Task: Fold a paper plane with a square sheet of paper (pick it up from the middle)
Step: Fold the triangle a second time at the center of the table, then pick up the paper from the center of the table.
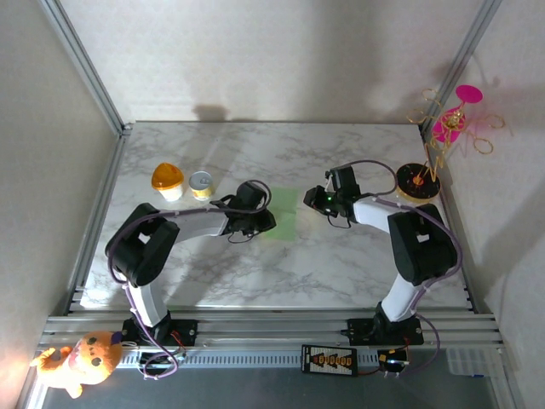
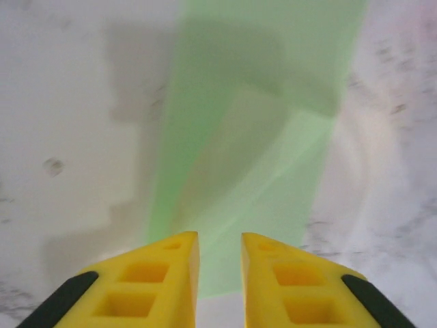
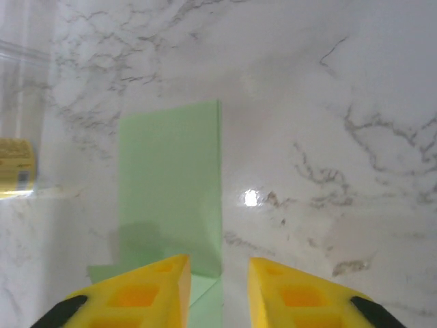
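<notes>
Left of centre in the top view: left gripper, low over the left margin of the square sheet of paper, which lies pale green and flat on the marble table at mid-frame. From the left wrist, yellow fingers at the bottom edge, parted by a narrow slot with nothing clamped between. Above them the sheet, seemingly doubled into a strip, with a paler flap slanting across it.

Probably very light, thin and limp. Quick to crease or crumple, prone to slide on the polished marble, awkward to get under while flat. Best pinched gently at a lifted flap or free edge near the middle, never dragged.

Right of centre in the top view: right gripper at the sheet's right margin. From the right wrist, fingers likewise narrowly apart and empty, below the green strip standing left of centre, with a lower layer peeping out at lower left.

Hard to judge: number of layers and exact fold lines, soft and blurred in the left wrist view. Cannot tell whether either set of fingertips touches the sheet. Left margin partly covered by the left gripper from above. Small yellow tin cut off by the right wrist view's left edge.
</notes>
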Action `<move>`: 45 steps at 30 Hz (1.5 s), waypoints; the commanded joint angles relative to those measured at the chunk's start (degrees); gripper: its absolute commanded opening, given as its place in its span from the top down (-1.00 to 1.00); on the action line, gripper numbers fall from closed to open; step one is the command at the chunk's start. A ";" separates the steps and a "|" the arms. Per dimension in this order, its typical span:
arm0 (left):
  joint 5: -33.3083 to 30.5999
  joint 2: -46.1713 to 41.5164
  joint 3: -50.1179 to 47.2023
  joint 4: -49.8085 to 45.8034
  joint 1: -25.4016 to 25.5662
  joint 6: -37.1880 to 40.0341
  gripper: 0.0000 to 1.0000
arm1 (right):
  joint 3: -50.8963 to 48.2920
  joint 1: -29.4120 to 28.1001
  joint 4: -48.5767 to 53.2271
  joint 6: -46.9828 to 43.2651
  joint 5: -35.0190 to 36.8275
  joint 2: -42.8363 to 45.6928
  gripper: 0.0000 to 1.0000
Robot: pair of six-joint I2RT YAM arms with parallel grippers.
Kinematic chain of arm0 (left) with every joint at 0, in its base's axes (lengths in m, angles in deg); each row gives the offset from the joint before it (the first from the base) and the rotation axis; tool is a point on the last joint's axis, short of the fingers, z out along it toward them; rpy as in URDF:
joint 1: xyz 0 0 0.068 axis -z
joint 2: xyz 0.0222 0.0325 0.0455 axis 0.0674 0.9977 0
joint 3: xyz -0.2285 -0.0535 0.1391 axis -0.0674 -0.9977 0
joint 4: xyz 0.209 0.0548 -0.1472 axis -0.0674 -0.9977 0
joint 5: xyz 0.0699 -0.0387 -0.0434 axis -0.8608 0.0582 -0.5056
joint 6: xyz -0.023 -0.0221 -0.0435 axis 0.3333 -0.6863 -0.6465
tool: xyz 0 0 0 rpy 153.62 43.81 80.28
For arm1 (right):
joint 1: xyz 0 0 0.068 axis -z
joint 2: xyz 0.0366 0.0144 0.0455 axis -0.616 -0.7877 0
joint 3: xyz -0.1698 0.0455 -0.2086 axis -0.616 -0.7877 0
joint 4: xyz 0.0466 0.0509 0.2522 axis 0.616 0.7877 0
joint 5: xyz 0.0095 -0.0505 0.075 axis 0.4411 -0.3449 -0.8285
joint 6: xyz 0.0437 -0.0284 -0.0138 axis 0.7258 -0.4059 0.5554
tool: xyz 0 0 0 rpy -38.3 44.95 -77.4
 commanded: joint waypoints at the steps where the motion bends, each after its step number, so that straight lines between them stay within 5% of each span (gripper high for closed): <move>1: -1.54 -1.21 3.62 -0.83 -0.56 -0.02 0.50 | -2.85 -1.10 -2.51 5.77 -1.48 2.29 0.30; 6: -2.64 3.48 7.86 0.10 -1.46 0.38 0.52 | -4.86 -2.89 -5.24 11.41 -3.58 2.79 0.05; 13: -4.11 7.86 9.12 1.30 -2.60 -0.61 0.64 | -4.89 -5.08 -5.18 15.65 -3.31 1.77 -0.06; 29: -6.24 10.57 5.71 2.18 -3.33 -3.11 0.76 | -0.70 -7.44 -2.53 18.15 -3.35 -3.74 0.21; 45: -5.67 11.14 4.19 3.30 -3.33 -4.09 0.76 | 3.20 -8.08 -1.01 17.58 -4.25 -8.06 0.25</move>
